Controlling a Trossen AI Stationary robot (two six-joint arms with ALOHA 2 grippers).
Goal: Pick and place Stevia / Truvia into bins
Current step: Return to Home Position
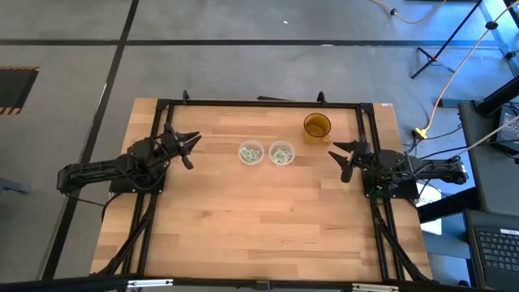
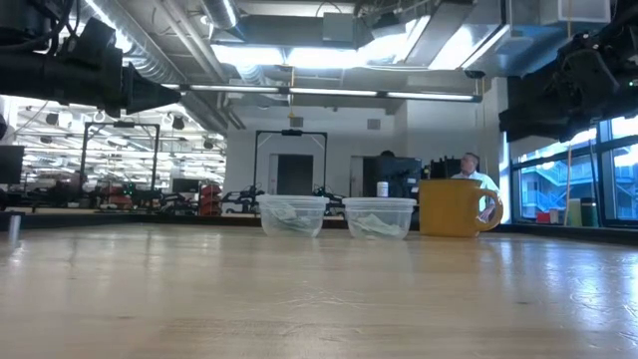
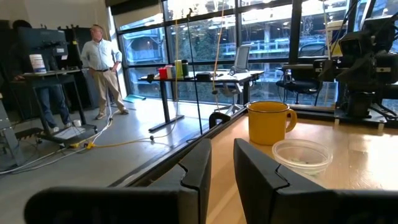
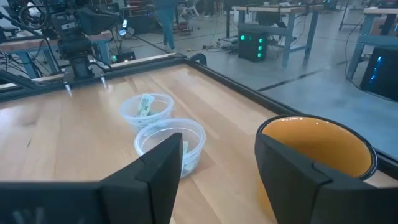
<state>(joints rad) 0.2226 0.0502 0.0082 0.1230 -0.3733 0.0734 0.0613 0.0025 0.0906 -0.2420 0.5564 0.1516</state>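
The mug [image 1: 317, 127] stands close to the far edge of the table [image 1: 259, 243]. Just beside it, toward the left arm and slightly nearer the front, sits the near bin [image 2: 379, 202]. The far bin [image 2: 291, 199] stands just past that one, close to it but apart. The sachets [image 4: 146, 104] lie inside both bins, pale green and white, settled at the bottoms.

The left gripper [image 1: 193, 152] hangs above the wood well away from the mug, beyond both bins. It is nearly closed, with its fingers close together and nothing between them. The right gripper [image 1: 339, 161] hangs near the mug, on the side toward the front and the right arm. It is released, with its fingers wide apart and empty.

A person [image 2: 469, 168] shows in the room behind the mug.
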